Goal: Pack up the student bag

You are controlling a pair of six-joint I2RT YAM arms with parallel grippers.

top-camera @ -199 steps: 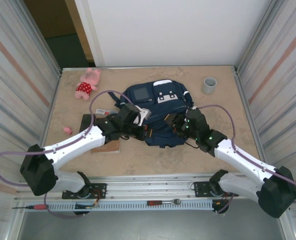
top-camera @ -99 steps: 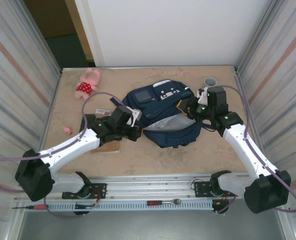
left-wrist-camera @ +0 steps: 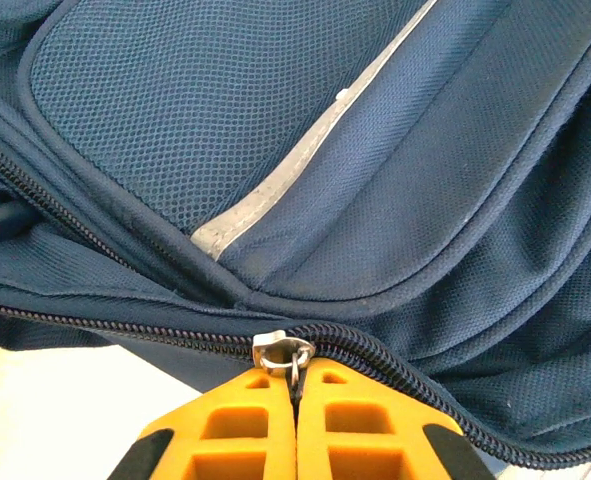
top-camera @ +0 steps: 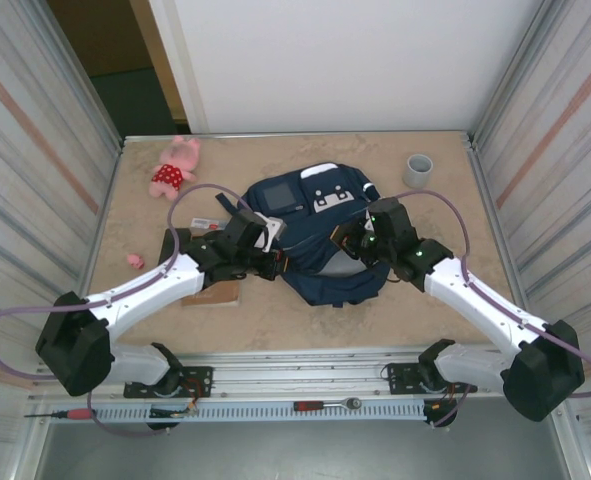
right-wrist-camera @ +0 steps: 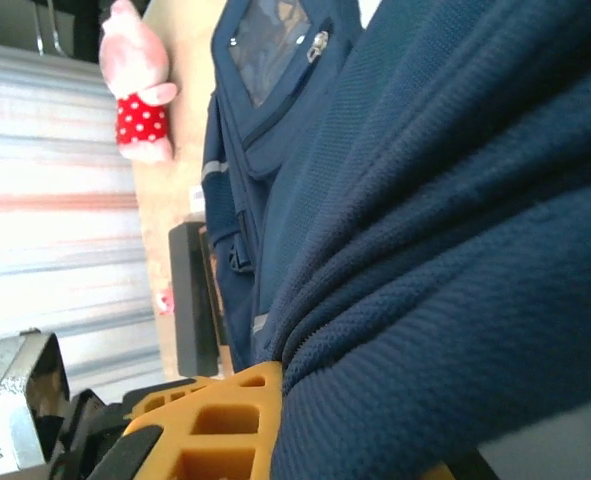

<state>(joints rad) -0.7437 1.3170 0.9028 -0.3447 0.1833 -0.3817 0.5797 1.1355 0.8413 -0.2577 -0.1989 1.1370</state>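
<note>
- Two arms reach in from the near edge of the table (top-camera: 455, 300). The overhead view places the backpack (top-camera: 320, 200) at the middle of the tabletop. The left gripper (top-camera: 275, 258) is at its near left edge and the right gripper (top-camera: 347, 243) is at its right side.
- Left wrist view: the yellow fingers (left-wrist-camera: 245, 420) are pressed together, pinching the ring of the zipper pull (left-wrist-camera: 280, 350) on the bag's seam. A grey reflective stripe (left-wrist-camera: 305, 160) crosses the navy panel above the seam.
- Right wrist view: a yellow finger (right-wrist-camera: 215, 425) lies against a thick fold of navy fabric, and the jaws are closed on that fold. Beyond it are the bag's grey square panel (right-wrist-camera: 275, 45), a pink plush toy (right-wrist-camera: 140, 90) and a black box (right-wrist-camera: 190, 300) just beside the bag.
- The overhead view adds a grey cup (top-camera: 418, 170) at the far right, well apart from the bag. A small pink object (top-camera: 135, 261) lies near the left edge, a brown board (top-camera: 220, 292) lies partly under the left arm, and a purple cable loops over each arm.
- Surface and room: the tabletop is beige and stone-patterned, with striped cloth curtains on both sides. A white wall stands behind, with a dark doorway at the far left. On the rail at the near edge lie a red-handled screwdriver (top-camera: 60, 412) and a ratchet wrench (top-camera: 327, 405).
</note>
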